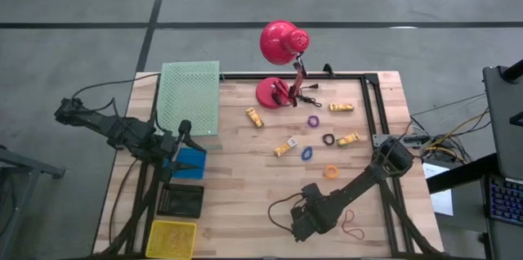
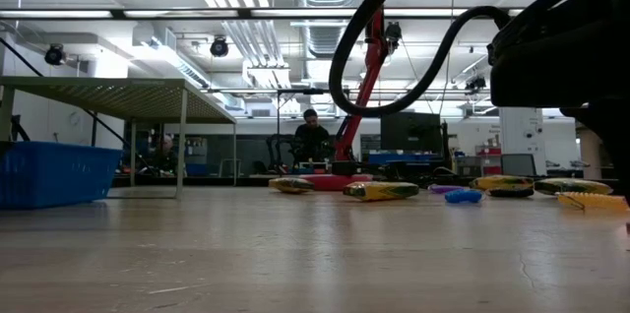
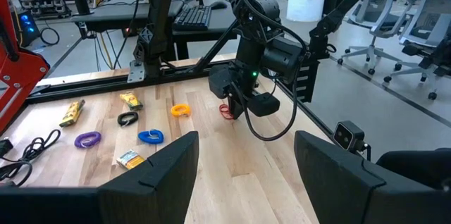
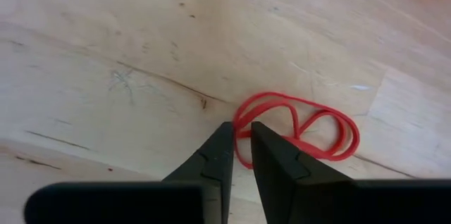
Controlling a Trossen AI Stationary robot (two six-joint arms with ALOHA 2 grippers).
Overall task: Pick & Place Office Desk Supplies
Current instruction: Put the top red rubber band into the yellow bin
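Pale wooden planks make up my table [image 1: 245, 186], seen from above with the red desk lamp [image 1: 282, 43] at its far edge and a green mesh tray [image 1: 189, 96] at the far left. Loose supplies lie in front and to the right of the lamp base: yellow pieces [image 1: 255, 117], a purple ring [image 1: 313, 121], a black ring [image 1: 328, 139], a blue ring [image 1: 307, 153] and an orange ring [image 1: 331, 171]. My right gripper [image 1: 304, 226] is low at the near right, with the red rubber band [image 1: 353, 226] just beside it; my left gripper [image 1: 181, 135] waits over the blue bin [image 1: 188, 162], above a black tray [image 1: 181, 201] and a yellow tray [image 1: 172, 238]. At table height I see the blue bin [image 2: 54, 172] at left, yellow pieces [image 2: 382, 191] and a blue ring [image 2: 463, 196] across the wood (people sit in the room behind). From my left wrist, the left fingers [image 3: 151, 175] are spread wide, and the right arm leans over the red rubber band [image 3: 226, 110]. From my right wrist, the right gripper [image 4: 240, 148] is nearly closed, its tips closing on one strand of the red rubber band [image 4: 299, 134], which lies flat on the wood.
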